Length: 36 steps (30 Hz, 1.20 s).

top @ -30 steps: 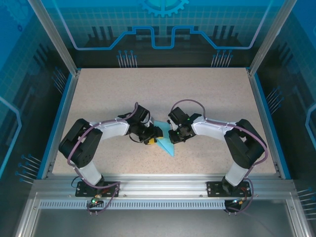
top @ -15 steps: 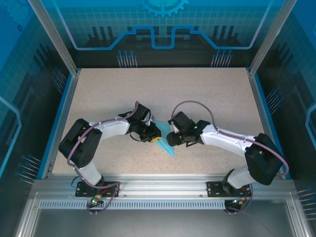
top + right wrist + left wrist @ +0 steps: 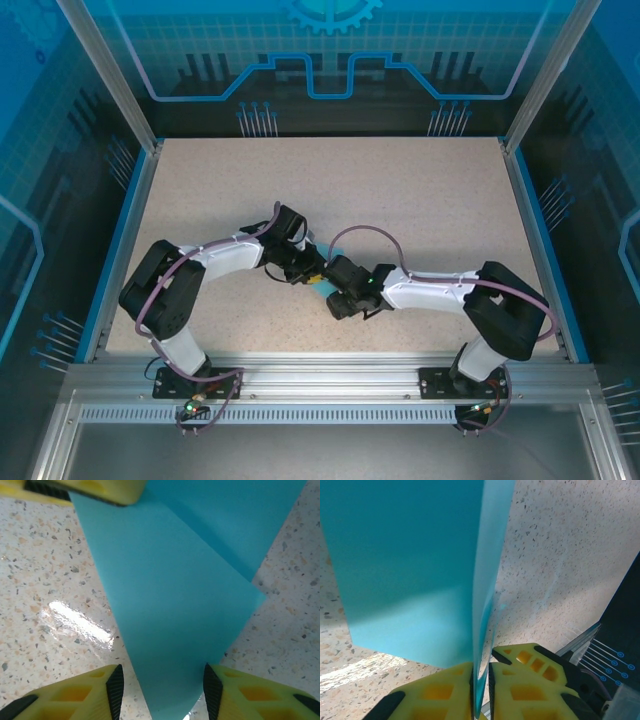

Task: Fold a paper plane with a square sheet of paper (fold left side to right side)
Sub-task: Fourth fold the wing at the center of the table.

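Note:
The square sheet of paper (image 3: 410, 570) is now a creased cyan shape tapering to a point, lying on the speckled table (image 3: 420, 200). In the top view only a sliver of the paper (image 3: 322, 288) shows between the two wrists. My left gripper (image 3: 481, 669) is shut on a raised edge of the sheet, which stands thin between the yellow pads. My right gripper (image 3: 160, 682) is open and straddles the pointed end of the paper (image 3: 170, 605) without touching it. The left gripper (image 3: 312, 272) and the right gripper (image 3: 338, 298) sit almost against each other mid-table.
A yellow finger of the left gripper (image 3: 90, 490) rests at the paper's far edge in the right wrist view. Blue-edged walls and metal posts (image 3: 110, 90) ring the table. The aluminium rail (image 3: 320, 375) with both arm bases runs along the near edge.
The right arm has swung left and closer to the left gripper, opening its jaws over the paper's tip. The left gripper has closed on the paper's raised edge.

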Each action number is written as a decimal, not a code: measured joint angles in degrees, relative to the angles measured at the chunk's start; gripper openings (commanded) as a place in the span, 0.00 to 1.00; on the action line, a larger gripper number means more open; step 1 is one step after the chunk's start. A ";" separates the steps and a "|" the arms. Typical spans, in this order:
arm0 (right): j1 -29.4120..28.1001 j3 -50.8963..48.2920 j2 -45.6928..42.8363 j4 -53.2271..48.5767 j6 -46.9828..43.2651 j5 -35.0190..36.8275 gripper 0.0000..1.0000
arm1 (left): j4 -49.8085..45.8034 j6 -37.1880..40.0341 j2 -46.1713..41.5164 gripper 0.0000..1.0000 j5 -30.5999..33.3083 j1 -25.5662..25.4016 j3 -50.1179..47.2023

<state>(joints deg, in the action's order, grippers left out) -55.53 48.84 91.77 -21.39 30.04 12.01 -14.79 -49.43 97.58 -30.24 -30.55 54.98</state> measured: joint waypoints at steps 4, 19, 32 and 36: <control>-0.04 0.00 0.46 0.04 0.22 0.13 0.37 | -0.90 -0.02 0.00 0.27 0.70 0.00 0.15; -0.04 0.24 1.86 0.31 0.79 -0.04 0.21 | -5.97 1.42 -0.22 0.54 2.86 1.79 1.03; -0.04 0.26 2.43 0.92 0.59 -2.05 0.09 | -6.91 3.43 -6.40 0.67 1.88 9.03 1.92; 0.31 0.02 2.43 2.47 0.59 -4.74 0.08 | -7.98 4.81 -9.07 0.67 1.88 11.89 1.68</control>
<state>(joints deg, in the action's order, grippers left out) -55.22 48.86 94.19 -18.92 30.63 7.27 -22.76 -44.62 88.51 -28.36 -18.65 56.66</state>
